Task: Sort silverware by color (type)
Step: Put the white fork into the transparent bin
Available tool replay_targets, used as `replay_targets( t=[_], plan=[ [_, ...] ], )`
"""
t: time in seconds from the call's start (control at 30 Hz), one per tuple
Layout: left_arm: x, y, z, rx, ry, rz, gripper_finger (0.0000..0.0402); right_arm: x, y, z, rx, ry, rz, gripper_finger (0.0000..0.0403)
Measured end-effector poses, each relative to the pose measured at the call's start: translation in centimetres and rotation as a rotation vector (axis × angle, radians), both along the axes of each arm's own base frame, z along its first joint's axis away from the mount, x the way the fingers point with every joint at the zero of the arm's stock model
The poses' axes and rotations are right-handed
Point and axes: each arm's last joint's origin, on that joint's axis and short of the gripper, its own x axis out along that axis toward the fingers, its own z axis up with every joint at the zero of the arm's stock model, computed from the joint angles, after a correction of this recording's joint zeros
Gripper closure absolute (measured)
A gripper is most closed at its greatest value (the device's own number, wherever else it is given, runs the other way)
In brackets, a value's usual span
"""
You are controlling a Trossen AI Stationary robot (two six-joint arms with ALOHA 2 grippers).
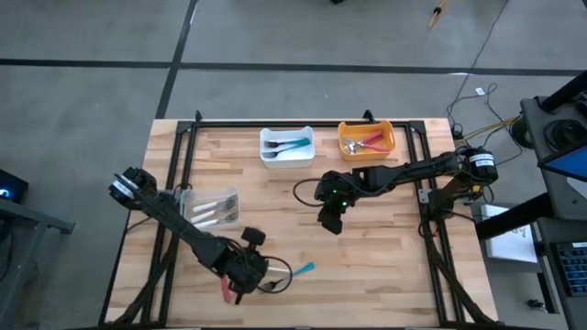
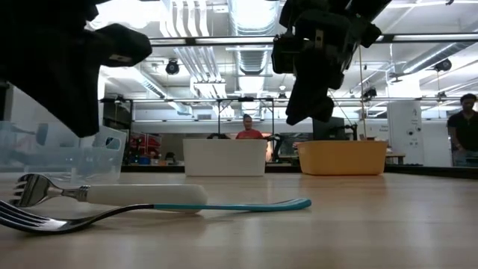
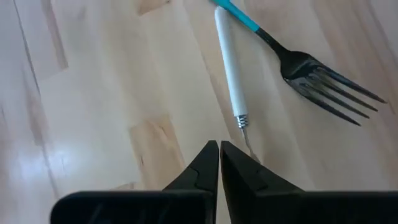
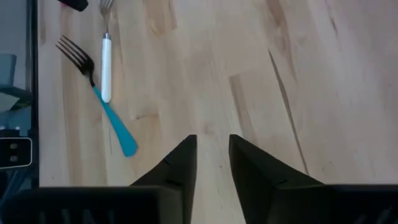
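Two forks lie together on the wood near the table's near edge. One is a teal-handled fork. The other is a white-handled fork, whose handle's end meets the teal one's handle. My left gripper hangs shut just above the white fork's metal neck, which runs under its fingertips. A red-pink piece shows beside it; what it is cannot be told. My right gripper hovers open over the table's middle, well above the wood.
At the far edge stand a white bin holding teal-handled pieces and an orange bin holding red-pink ones. A clear bin with white-handled pieces sits on the left, beside my left arm. Bare wood lies between the two grippers. People show in the room beyond.
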Motion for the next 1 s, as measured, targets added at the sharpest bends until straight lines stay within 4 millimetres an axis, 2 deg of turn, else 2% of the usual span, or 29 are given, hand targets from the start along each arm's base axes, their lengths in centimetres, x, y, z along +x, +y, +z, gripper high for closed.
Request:
replay_targets(
  t=[0.13, 0.43, 0.57, 0.8, 1.0],
  plan=[
    [-0.1, -0.1, -0.4, -0.050, 0.007, 0.008, 0.0390, 0.0, 0.0, 0.0, -0.016, -0.013, 0.019, 0.0295],
    [-0.7, 0.2, -2.3, -0.115, 0.007, 0.078, 0.0303, 0.1, -0.1, 0.0, -0.053, -0.016, 0.010, 0.0250],
    [-1.1, 0.4, -3.2, -0.143, 0.014, 0.106, 0.0279, 0.1, -0.1, 0.0, -0.056, -0.016, 0.008, 0.0239],
    [-1.5, 0.6, -4.4, -0.203, -0.005, 0.087, 0.0278, 0.1, -0.1, 0.0, -0.067, -0.016, 0.000, 0.0230],
    [-2.1, 1.1, -5.7, -0.230, -0.024, 0.112, 0.0300, 0.1, -0.2, 0.0, -0.092, -0.015, -0.020, 0.0229]
  ],
)
